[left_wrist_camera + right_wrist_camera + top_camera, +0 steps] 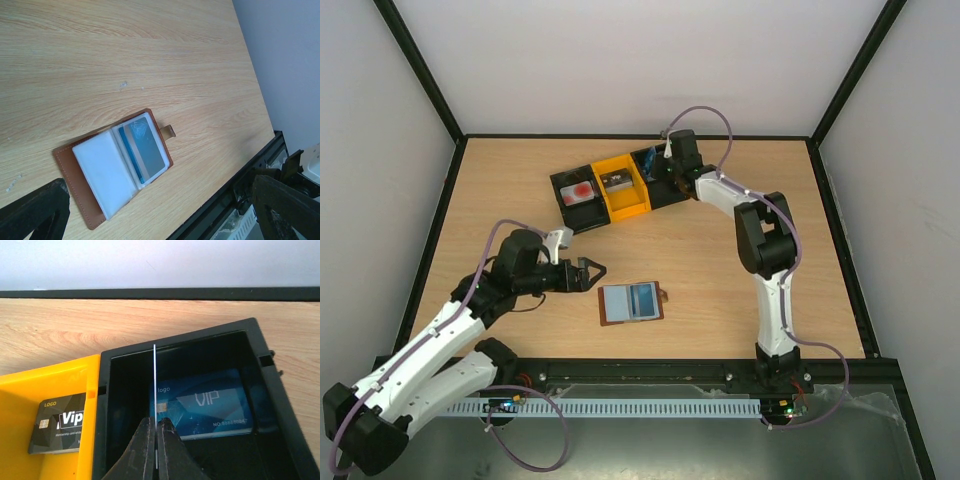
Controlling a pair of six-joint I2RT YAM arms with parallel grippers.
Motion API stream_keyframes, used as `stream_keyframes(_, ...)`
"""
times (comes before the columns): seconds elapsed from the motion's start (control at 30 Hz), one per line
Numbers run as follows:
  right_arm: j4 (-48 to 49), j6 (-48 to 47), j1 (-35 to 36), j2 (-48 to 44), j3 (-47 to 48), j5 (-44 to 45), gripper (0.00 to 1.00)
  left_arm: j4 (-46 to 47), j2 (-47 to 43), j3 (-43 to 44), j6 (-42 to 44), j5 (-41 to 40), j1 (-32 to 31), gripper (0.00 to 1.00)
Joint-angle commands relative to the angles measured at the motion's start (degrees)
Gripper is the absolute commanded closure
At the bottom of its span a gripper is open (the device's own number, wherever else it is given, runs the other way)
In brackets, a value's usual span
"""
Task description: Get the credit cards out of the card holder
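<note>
The brown leather-like card holder lies open and flat in the middle of the bench's near half, its long axis parallel to the near edge and its tab toward the right edge. A blue card with a grey stripe shows through its glossy right-hand sleeve. The left gripper sits just beside it on the left-edge side, jaws apart and pointing at it, so I judge it the nearer arm. Toward the far edge, the right gripper is pinched on a thin card held edge-on over the end black compartment of the black-and-yellow tray, where a glossy blue VIP card lies
</note>
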Motion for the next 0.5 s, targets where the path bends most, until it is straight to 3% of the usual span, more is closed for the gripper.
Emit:
stream_keyframes(0.0,-3.7,1.5,-0.3,3.4,5.2,-2.3,0.98,-0.8,0.9,1.2,1.1,1.5,0.8,0.0)
stream_keyframes(0.47,-6.0,1.1,-0.8,7.5,9.9,0.3,0.95,-0.2,2.0,0.9,0.5,2.6,2.4,0.0)
